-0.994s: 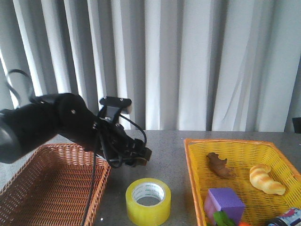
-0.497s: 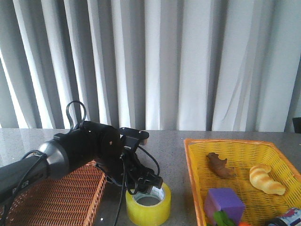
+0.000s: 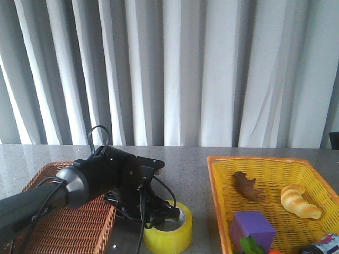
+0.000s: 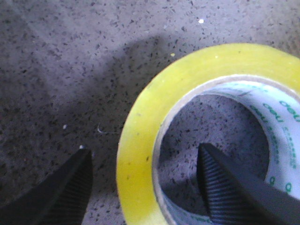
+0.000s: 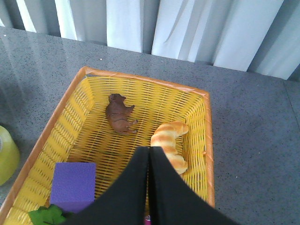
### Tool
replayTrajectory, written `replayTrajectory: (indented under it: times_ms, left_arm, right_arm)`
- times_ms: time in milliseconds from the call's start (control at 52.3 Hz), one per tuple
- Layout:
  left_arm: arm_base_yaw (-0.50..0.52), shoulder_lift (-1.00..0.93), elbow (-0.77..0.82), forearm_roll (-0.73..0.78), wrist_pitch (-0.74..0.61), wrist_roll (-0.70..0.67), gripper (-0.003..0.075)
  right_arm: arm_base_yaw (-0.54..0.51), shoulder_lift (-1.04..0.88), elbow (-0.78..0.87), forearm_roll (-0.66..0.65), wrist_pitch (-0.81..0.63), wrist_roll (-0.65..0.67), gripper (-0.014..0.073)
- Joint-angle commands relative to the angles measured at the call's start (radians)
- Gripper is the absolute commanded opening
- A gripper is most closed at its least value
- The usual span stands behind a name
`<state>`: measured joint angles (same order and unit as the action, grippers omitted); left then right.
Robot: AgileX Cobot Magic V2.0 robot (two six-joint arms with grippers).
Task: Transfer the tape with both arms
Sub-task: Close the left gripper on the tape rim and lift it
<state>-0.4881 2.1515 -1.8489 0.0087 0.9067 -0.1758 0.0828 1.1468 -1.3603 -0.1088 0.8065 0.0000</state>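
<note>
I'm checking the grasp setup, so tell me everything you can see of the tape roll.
The tape is a wide roll of translucent yellow film on a white core with green print. It lies flat, hole upward, on the speckled grey table between the two baskets. The open left gripper straddles its wall: one finger inside the hole, one outside.

Glossy translucent yellow tape (image 4: pixel 140 140), speckled matt stone-like table (image 4: pixel 56 70), ribbed black fingers (image 4: pixel 220 187), woven wicker basket (image 5: pixel 197 117)
</note>
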Motion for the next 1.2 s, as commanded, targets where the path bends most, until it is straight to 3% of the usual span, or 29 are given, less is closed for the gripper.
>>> replayTrajectory:
  times_ms: [0, 96, 268, 401, 879, 1071, 1185]
  left_arm:
    - [0.000, -0.055, -0.031, 0.005, -0.029, -0.019, 0.0449]
    - [0.000, -0.054, -0.031, 0.005, -0.029, -0.019, 0.0377]
    - [0.000, -0.054, -0.031, 0.005, -0.027, -0.019, 0.0129]
    - [0.000, -0.058, -0.031, 0.005, -0.034, -0.024, -0.0005]
    - [0.000, -0.231, -0.206, 0.018, -0.035, 0.004, -0.0006]
    - [0.004, -0.322, -0.220, 0.204, 0.014, 0.020, -0.0006]
    - [0.042, -0.357, -0.220, 0.318, 0.085, -0.045, -0.0006]
  right_arm:
    - [-0.001, -0.023, -0.024, -0.012, -0.064, 0.000, -0.0008]
    - [-0.001, -0.023, -0.024, -0.012, -0.064, 0.000, -0.0008]
    - [-0.001, -0.023, -0.024, -0.012, -0.064, 0.000, -0.0008]
    - [-0.001, -0.023, -0.024, -0.012, -0.064, 0.000, -0.0008]
    - [-0.001, -0.023, -0.024, -0.012, -0.064, 0.000, -0.0008]
    - [-0.001, -0.023, -0.024, -0.012, -0.064, 0.000, -0.0008]
    - [-0.001, -0.023, -0.024, -0.012, -0.064, 0.000, -0.0008]
